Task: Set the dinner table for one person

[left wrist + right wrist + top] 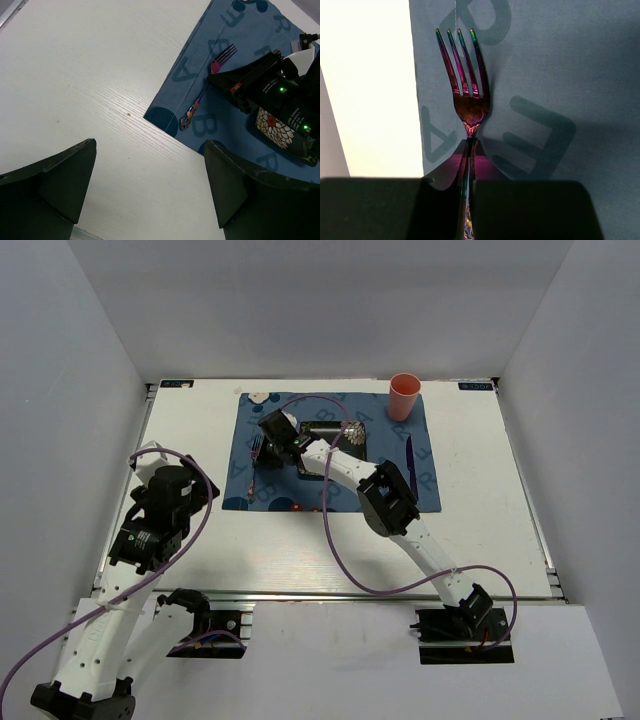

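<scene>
The white dinner table [480,510] carries a blue letter-printed mat [400,485]. An iridescent purple fork [254,468] lies along the mat's left edge, tines pointing to the far side. My right gripper [472,150] is shut on the fork [467,90] at its neck, and from the left wrist the fork [210,85] seems to rest on the mat [235,30]. My left gripper [150,185] hangs open over bare table [75,75] left of the mat, with nothing between its fingers [50,185]. A dark floral plate [277,131] sits just to the right of the right gripper [264,443].
A pink cup [404,396] stands upright at the mat's far right corner. A thin dark utensil [410,453] lies on the right part of the mat. The right arm [385,498] stretches across the mat's middle. Grey walls enclose the table on three sides.
</scene>
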You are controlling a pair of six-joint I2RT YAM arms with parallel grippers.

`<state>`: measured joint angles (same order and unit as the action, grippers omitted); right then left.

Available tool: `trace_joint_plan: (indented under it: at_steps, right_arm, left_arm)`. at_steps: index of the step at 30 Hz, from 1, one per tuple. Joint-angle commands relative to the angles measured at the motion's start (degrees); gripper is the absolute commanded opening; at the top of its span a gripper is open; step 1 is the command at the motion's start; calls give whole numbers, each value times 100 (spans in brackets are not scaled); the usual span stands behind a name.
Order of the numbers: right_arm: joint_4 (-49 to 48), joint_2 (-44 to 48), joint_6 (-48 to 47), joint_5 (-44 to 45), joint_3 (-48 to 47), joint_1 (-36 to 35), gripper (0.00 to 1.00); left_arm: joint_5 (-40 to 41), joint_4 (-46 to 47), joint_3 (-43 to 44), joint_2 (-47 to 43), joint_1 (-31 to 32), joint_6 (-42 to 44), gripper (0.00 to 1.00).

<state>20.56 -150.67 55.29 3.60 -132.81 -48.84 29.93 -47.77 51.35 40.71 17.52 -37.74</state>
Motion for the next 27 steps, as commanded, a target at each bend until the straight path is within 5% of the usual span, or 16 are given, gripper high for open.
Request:
trace_joint_plan:
  at_steps: [1,20,27]
  right_arm:
    - [-227,-120,44,-34,-228,15,0]
    - [-386,-217,193,-166,-219,6,8]
    - [-368,-200,158,-201,-219,32,23]
  left_arm:
    - [-49,83,24,-54,-20,65,98]
    - [-49,92,15,-89,-20,91,98]
    - [-49,92,15,-89,-20,100,98]
